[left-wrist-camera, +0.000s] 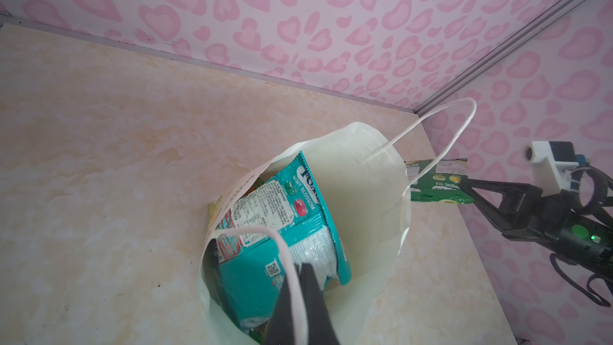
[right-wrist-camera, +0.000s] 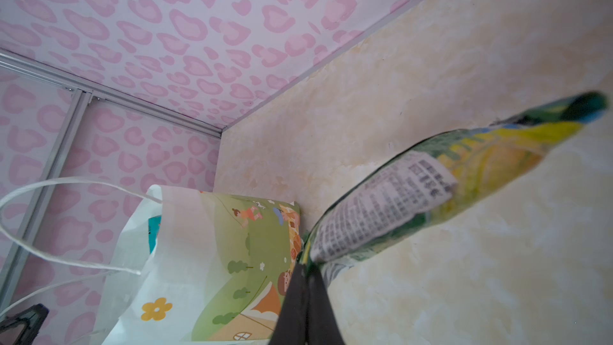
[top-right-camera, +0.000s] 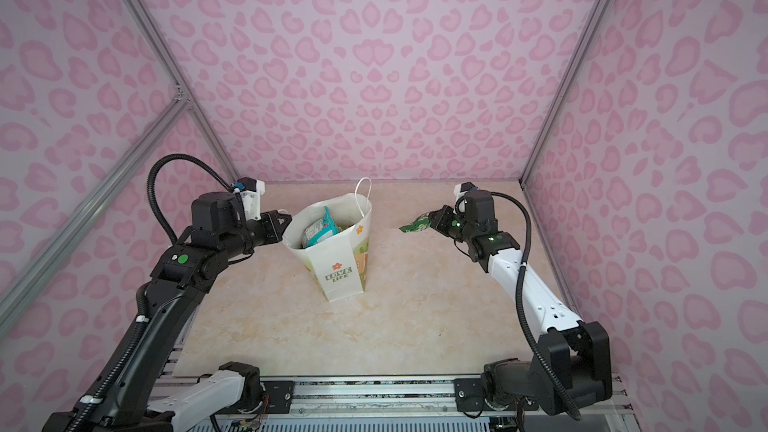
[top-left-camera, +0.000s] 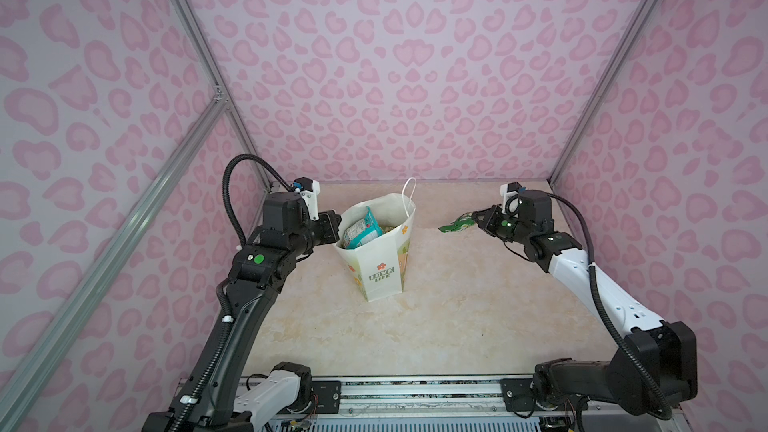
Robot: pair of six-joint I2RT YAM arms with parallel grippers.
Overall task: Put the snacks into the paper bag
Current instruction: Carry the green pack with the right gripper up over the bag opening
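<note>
Left wrist view: left claw (left-wrist-camera: 298, 280) fully closed, and the near handle (left-wrist-camera: 288, 263) of the paper bag (left-wrist-camera: 365, 194) looks pinched in it, holding the mouth open.
Right wrist view: right claw (right-wrist-camera: 306, 272) clamped tight on one end of the green packet (right-wrist-camera: 431, 194), which juts out clear of the tabletop (right-wrist-camera: 464, 61).
Top views: bag stands upright mid-tabletop; green packet hangs in the air to its right, apart from the rim and about level with it.
Bag contents: teal packet (left-wrist-camera: 282, 253) on edge, high against the near wall; open room beside it toward the far wall.
Step in hand: likely carrying the green packet to the mouth.
Your approach: lift above the rim before you cross. Pass clear of the far handle (left-wrist-camera: 473, 107), which stands up on that side. Tip the free end down into the open room.
Your release: let go only once most of the packet is below the rim.
Your left arm: hold steady; a pull could tip a light bag.
Hidden: bag bottom and packet count inside; only slivers show under the teal one.
Hard to make out: green packet's far end is blurred in the right wrist view; the left claw's tips are masked in both top views.
</note>
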